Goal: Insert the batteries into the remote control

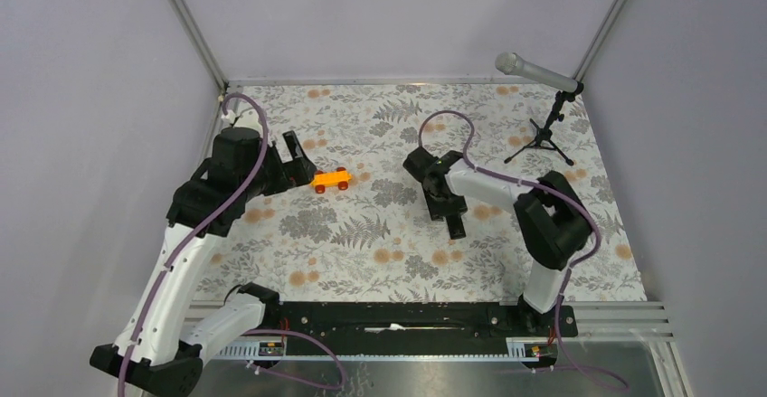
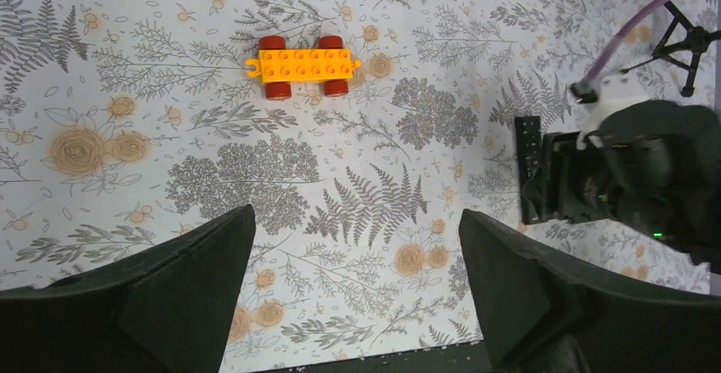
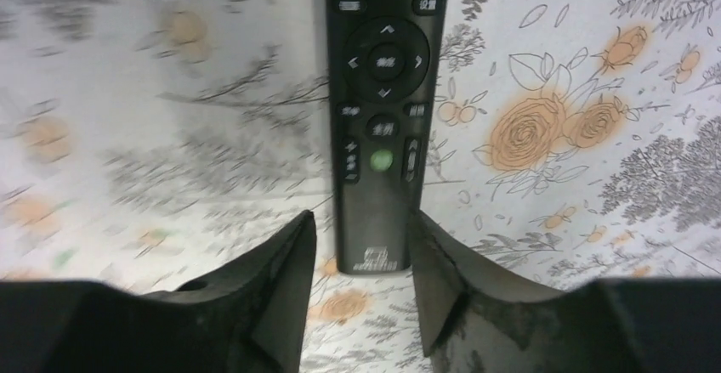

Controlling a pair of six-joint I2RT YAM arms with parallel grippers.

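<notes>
Remote control (image 3: 383, 118): right of the middle of the bench (image 1: 362, 261), button face up. Its battery bay does not show and is presumably on the underside.
Long axis: it runs straight out from the right wrist camera, in line with that arm's reach. From above, the free end points toward the near edge.
Right fingers (image 3: 272, 288): one on each side of the remote's near end, very close. The right one meets the edge, while a sliver of bench shows beside the left one. I cannot tell if they are clamped on it or only flanking it, nor whether the remote is lifted.
Left fingers (image 2: 187, 271): spread wide with nothing between them, over bare pattern.
Nearer arm: the right one, already at the remote. The left is well apart, across the bench.
Batteries: none visible in any view.
Orange toy car (image 2: 302, 65): ahead of the left fingers, apart from them.
Judgement: loading has not begun. The back must face up first, so the grip on that near end matters.
</notes>
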